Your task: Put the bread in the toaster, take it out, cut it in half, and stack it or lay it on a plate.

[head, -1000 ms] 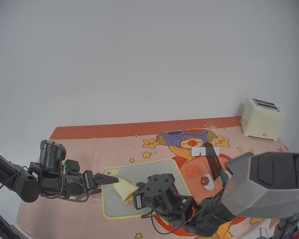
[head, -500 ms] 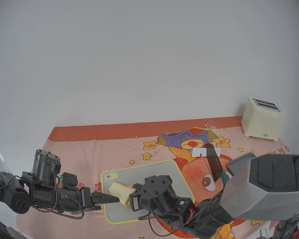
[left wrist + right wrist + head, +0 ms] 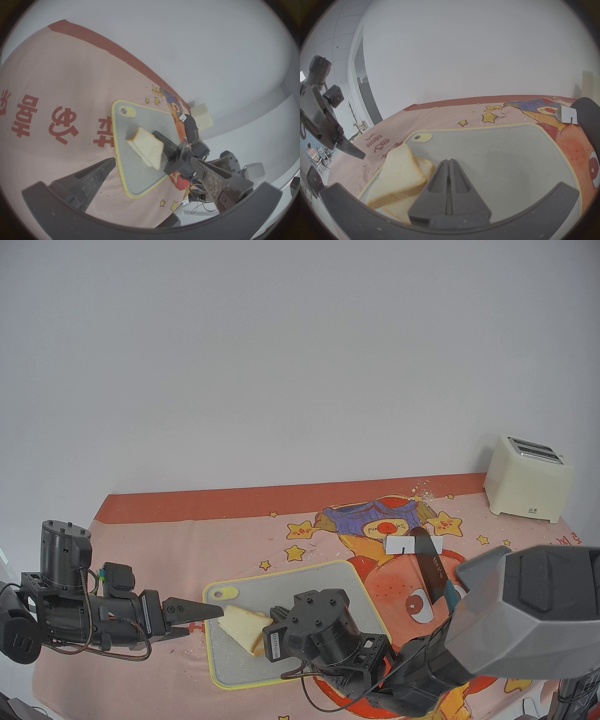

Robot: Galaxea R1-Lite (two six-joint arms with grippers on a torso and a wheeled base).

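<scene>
Two pieces of bread (image 3: 242,626) lie overlapped on the grey cutting board (image 3: 325,590), near its left edge. My left gripper (image 3: 201,619) hovers just left of the board, open, its fingers (image 3: 93,175) spread wide and pointing at the bread (image 3: 146,149). My right gripper (image 3: 449,162) is shut, tips low over the board (image 3: 503,156) and against the right side of the bread (image 3: 395,176). I see nothing between its fingers. The cream toaster (image 3: 528,479) stands at the table's far right corner.
A black-bladed knife (image 3: 430,565) with a teal handle lies right of the board, its tip on a white holder (image 3: 400,544). Crumbs are scattered near the back edge. Bare tablecloth lies left of and behind the board.
My left gripper has drawn back to the left, off the bread and off the board. The bread has shifted slightly left. The right gripper has stayed beside it.
</scene>
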